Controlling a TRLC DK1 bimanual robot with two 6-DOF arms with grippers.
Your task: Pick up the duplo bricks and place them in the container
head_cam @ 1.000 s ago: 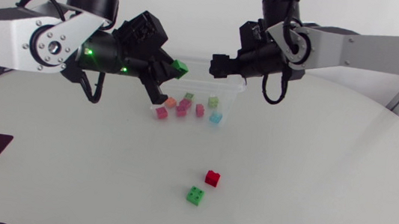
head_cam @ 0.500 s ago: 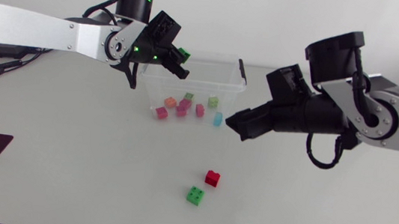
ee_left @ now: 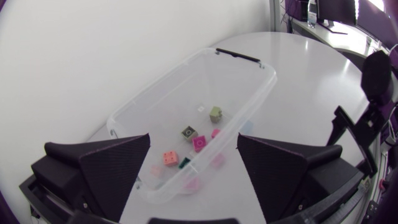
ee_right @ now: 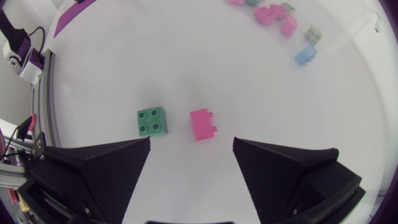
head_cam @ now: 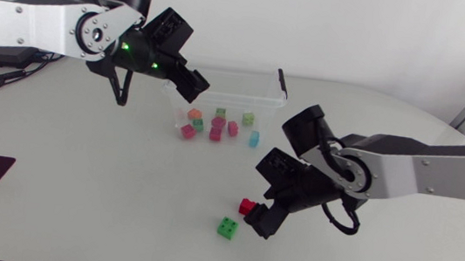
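Currently, two loose bricks lie on the white table: one red duplo brick and one green four-stud duplo brick. Both sit well apart from the single clear plastic rectangular container, on its table-centre side. The two are near each other but not touching, the red one being closer to the container.

Inside the container lie roughly nine small mixed-colour bricks. The exact count cannot be confirmed because several overlap.

Left gripper: positioned above one end of the container, fingers spread wide, nothing held or touched.

Right gripper: low over the table, well clear of the container, fingers spread wide, nothing held. The red brick lies just ahead of the gap between its fingers. The green brick lies ahead of one finger.
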